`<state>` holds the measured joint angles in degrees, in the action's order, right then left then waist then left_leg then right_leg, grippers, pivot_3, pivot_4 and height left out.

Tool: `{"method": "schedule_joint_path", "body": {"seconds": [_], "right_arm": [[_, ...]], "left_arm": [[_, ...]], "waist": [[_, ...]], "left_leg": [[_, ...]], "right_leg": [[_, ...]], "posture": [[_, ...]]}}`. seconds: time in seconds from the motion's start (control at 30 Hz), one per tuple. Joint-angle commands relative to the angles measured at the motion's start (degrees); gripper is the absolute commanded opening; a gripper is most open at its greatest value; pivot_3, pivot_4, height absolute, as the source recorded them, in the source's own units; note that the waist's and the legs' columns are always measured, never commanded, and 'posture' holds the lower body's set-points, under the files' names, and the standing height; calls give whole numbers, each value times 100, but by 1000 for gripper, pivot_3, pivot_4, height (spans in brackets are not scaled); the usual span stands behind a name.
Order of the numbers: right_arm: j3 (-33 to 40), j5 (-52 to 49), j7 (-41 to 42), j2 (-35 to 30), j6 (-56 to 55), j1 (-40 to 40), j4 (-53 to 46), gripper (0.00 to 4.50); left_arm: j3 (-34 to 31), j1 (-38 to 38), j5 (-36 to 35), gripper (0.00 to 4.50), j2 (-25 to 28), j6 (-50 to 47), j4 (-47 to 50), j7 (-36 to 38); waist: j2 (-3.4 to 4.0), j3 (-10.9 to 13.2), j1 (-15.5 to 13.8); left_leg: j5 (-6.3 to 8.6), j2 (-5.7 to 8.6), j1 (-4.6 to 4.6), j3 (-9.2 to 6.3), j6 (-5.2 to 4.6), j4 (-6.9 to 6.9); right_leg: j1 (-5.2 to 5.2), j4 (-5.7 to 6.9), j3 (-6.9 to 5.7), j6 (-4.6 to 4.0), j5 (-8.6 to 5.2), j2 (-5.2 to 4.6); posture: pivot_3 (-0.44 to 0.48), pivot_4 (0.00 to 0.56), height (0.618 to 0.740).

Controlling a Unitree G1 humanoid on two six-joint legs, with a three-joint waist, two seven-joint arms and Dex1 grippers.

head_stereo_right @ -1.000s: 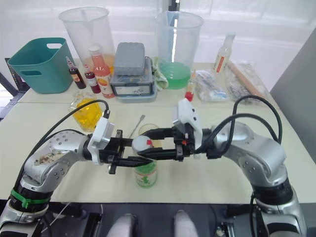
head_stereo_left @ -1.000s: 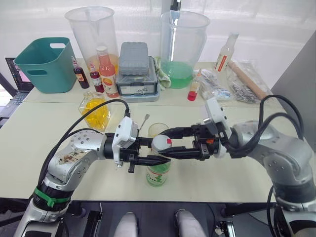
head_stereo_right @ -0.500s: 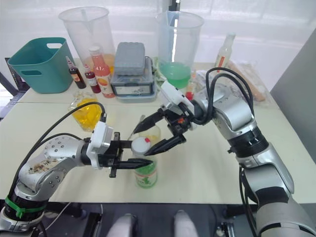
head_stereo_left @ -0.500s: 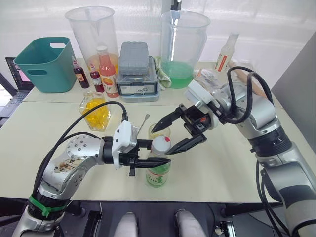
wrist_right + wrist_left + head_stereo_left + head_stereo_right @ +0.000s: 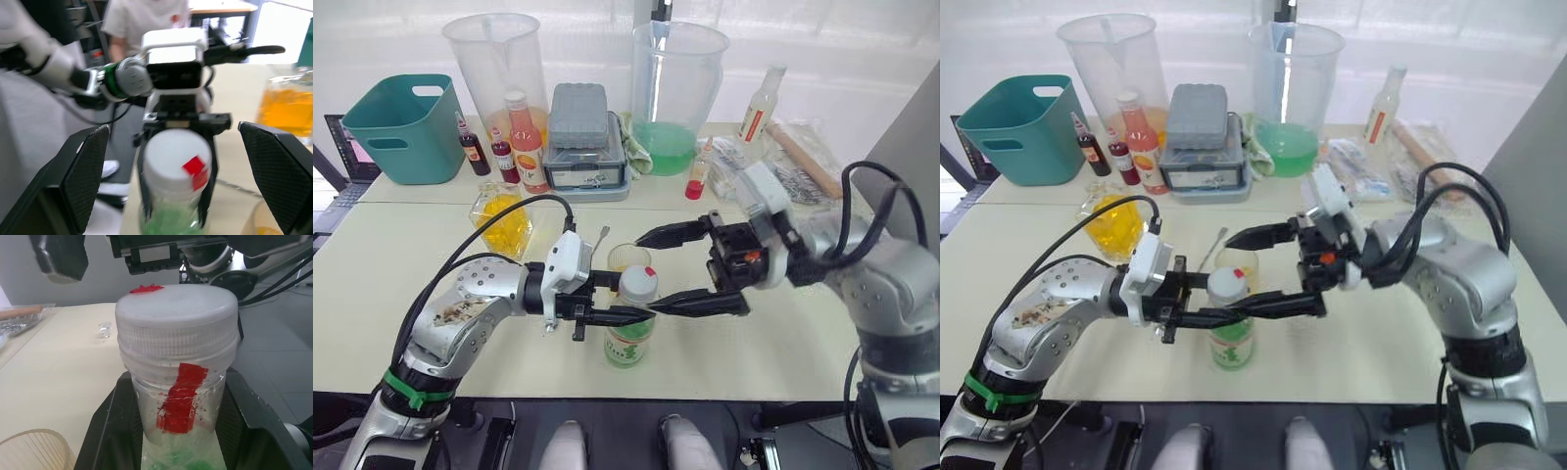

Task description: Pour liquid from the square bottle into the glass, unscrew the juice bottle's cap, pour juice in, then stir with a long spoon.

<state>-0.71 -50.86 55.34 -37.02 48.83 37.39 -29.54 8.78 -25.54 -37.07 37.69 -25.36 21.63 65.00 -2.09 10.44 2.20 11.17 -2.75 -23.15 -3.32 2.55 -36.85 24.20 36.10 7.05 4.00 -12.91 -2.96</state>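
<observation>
Left tool [image 5: 625, 301] clamped on bottle [image 5: 629, 336] neck under cap [image 5: 638, 282], upright on table [image 5: 783, 338] before glass [image 5: 626, 258]. Right tool [image 5: 651, 271] spread wide around cap, not touching.

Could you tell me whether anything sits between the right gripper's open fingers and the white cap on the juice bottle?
Nothing visible does. The right gripper is open, its black fingers flanking the round white screw cap with clear gaps. The left gripper clamps the tall green-labelled juice bottle below the cap.
</observation>
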Motion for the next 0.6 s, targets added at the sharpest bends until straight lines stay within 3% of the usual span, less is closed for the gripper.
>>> {"method": "schedule_joint_path", "body": {"seconds": [0.03, 0.23, 0.53, 0.6], "right_arm": [[211, -178, -765, 39, 193, -287, -620, 4482], [258, -247, -1413, -23, 315, -650, -1006, 4482], [200, -368, -1426, -47, 144, -676, -961, 1702], [-192, 8, -865, -199, -101, -530, -750, 1673]], "left_arm": [[112, -158, 403, 1471, -37, 155, -270, 13], [204, -328, 484, 1471, -137, 230, -486, 149], [196, -364, 516, 1471, -171, 208, -520, 137], [162, -315, 498, 1471, -148, 137, -408, 45]], "waist": [[0, 0, -27], [0, 0, -38], [0, 0, -37], [0, 0, -27]], "left_leg": [[0, 0, -2, 0, 0, -1], [0, 3, -4, 0, 0, -3], [-1, 3, -5, 0, 0, -3], [-1, 3, -4, 1, 0, -3]], "right_leg": [[0, -2, 0, -1, -1, 0], [-1, -5, 3, -3, -1, -1], [-2, -8, 4, -6, -4, -1], [-2, -9, 4, -11, -6, -1]], "posture": [[0, 150, 739], [0, 150, 739], [0, 150, 739], [0, 150, 739]]}}
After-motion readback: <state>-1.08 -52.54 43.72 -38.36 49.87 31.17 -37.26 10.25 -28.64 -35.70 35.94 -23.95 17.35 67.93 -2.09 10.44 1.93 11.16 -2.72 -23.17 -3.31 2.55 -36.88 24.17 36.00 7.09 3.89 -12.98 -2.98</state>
